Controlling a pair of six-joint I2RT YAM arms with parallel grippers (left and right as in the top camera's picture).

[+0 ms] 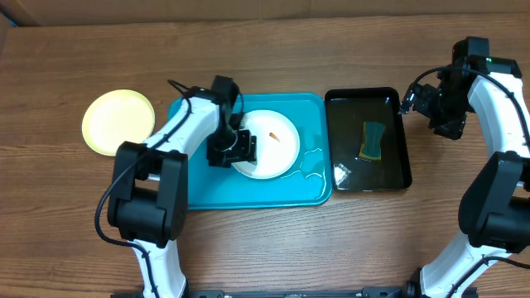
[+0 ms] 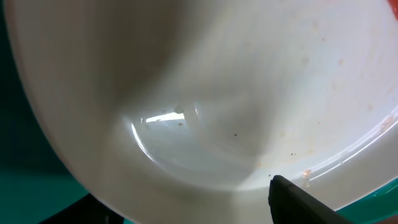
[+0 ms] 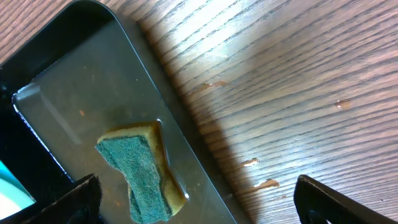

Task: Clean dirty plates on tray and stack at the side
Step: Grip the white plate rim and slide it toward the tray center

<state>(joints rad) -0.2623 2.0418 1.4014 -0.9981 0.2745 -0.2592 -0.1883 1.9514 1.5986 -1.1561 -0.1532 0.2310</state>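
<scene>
White plate (image 1: 269,142) on the tray (image 1: 306,194), in its far half, with a small orange-red smear (image 1: 273,134) near the centre. Left gripper (image 1: 236,149) down at that plate's left rim, overlapping it as seen from overhead.

Close up from the left wrist: white plate (image 2: 205,93) filling nearly the whole view, with one dark fingertip (image 2: 292,202) poking in at the bottom right by the rim and orange specks beside it. Second finger not clearly seen, so cannot tell whether the jaws pinch the rim or merely stand at it.

Yellow plate (image 1: 118,122) alone on the table (image 1: 66,232), left of the tray and apart from it.

Black tray (image 1: 396,178) just right of the tray, with the sponge (image 1: 373,141) lying inside, green face up. Right gripper (image 1: 411,101) held off the black tray's far right corner, well apart from both plates.

From the right wrist: jaws spread wide with nothing gripped. One fingertip (image 3: 81,199) over the black tray (image 3: 74,93), the other over bare table (image 3: 280,74), and the sponge (image 3: 140,180) below, nearer the first.
</scene>
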